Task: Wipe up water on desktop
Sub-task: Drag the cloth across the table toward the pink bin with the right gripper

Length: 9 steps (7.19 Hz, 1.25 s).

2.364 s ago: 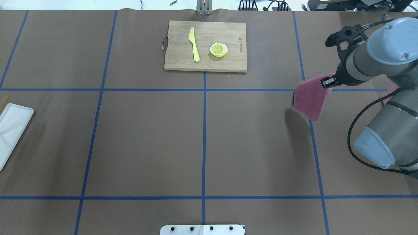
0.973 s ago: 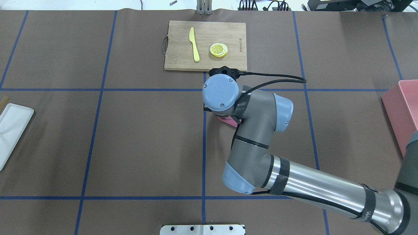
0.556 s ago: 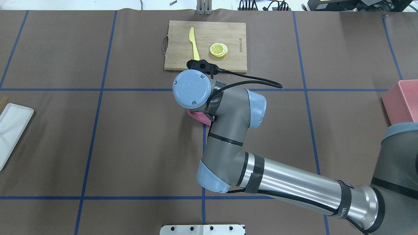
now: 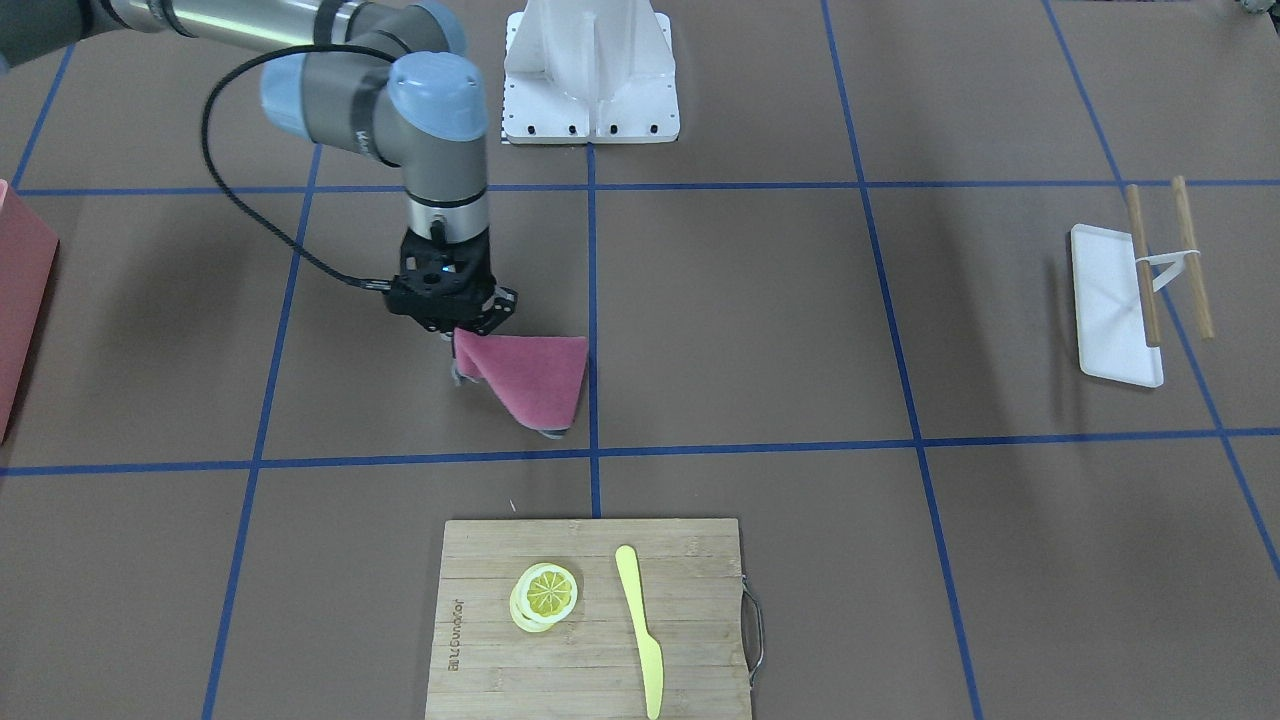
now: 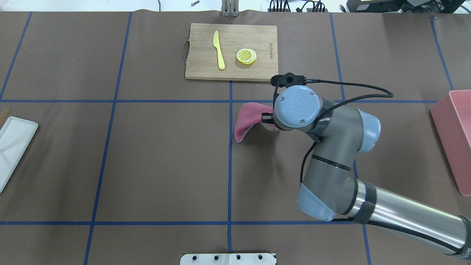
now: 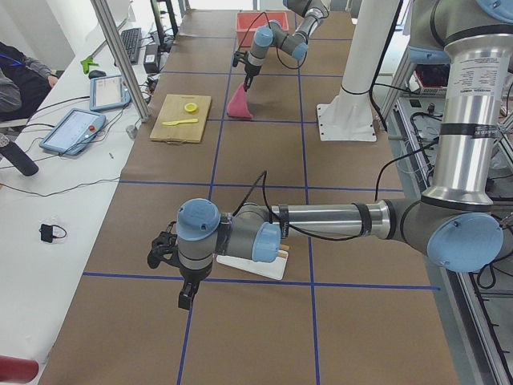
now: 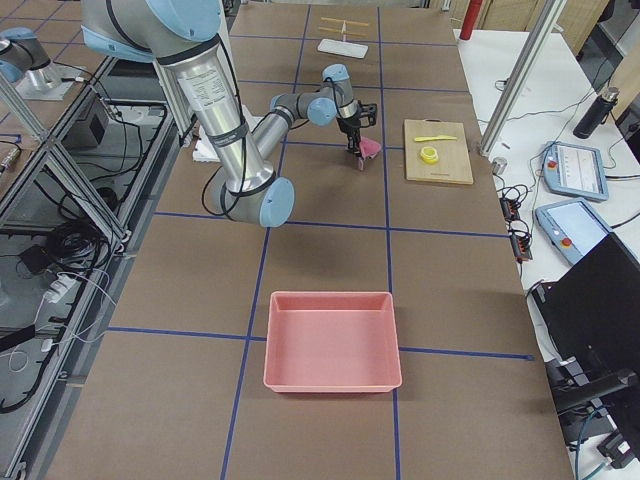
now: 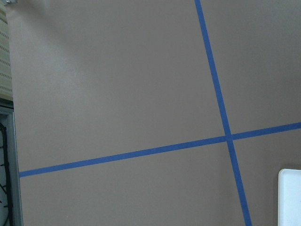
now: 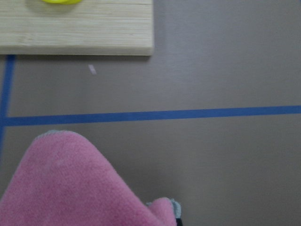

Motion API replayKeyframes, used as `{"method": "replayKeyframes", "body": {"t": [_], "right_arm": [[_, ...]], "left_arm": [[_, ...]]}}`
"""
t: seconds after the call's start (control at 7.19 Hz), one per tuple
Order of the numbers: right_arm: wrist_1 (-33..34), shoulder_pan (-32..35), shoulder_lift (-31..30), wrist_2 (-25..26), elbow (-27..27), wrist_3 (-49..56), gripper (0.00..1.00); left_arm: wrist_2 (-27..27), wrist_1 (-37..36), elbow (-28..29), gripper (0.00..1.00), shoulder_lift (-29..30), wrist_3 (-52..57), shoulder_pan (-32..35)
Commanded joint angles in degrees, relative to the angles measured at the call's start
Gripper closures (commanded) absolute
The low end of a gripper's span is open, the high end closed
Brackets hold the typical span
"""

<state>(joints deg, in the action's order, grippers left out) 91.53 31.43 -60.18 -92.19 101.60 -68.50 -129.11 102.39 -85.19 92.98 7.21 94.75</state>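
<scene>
The desktop (image 5: pixel 158 158) is matte brown with blue tape lines; I see no water on it. My right gripper (image 4: pixel 455 335) points down, shut on a corner of a pink cloth (image 4: pixel 532 380). The cloth lies draped on the desktop just right of the centre tape line in the overhead view (image 5: pixel 248 116), where my wrist hides the gripper. The cloth fills the lower left of the right wrist view (image 9: pixel 70 188). My left gripper (image 6: pixel 184 293) hovers high over the desktop at the table's left end; I cannot tell whether it is open or shut.
A bamboo cutting board (image 5: pixel 257 71) with a yellow knife (image 5: pixel 219 51) and lemon slices (image 5: pixel 246 56) lies just beyond the cloth. A pink bin (image 5: pixel 454 125) stands at the right edge. A white tray (image 4: pixel 1110 300) with chopsticks (image 4: pixel 1190 255) lies at the left end.
My right arm carried the cloth in from the right, swept left past the centre line, then swung back right. The cloth now trails to the left of the wrist.
</scene>
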Motion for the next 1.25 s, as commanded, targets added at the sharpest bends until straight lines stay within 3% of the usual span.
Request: {"method": "replayKeyframes", "body": {"t": [0.0, 0.28, 0.56, 0.7, 1.11], "right_arm": [[4.54, 4.76, -11.75, -0.89, 7.02, 11.50, 1.00], [4.45, 9.50, -21.60, -0.89, 11.32, 21.60, 1.00], [4.28, 10.76, -23.24, -0.80, 11.69, 24.03, 1.00], [4.45, 10.50, -18.45, -0.89, 10.82, 21.50, 1.00], [3.93, -1.50, -1.22, -1.33, 3.18, -0.86, 1.00]], "left_arm": [[0.00, 0.00, -0.07, 0.02, -0.08, 0.00, 0.00], [0.00, 0.00, -0.07, 0.02, 0.01, 0.00, 0.00], [0.00, 0.00, -0.07, 0.02, 0.01, -0.09, 0.00], [0.00, 0.00, -0.07, 0.02, 0.09, -0.09, 0.00], [0.00, 0.00, -0.07, 0.02, 0.10, -0.09, 0.00]]}}
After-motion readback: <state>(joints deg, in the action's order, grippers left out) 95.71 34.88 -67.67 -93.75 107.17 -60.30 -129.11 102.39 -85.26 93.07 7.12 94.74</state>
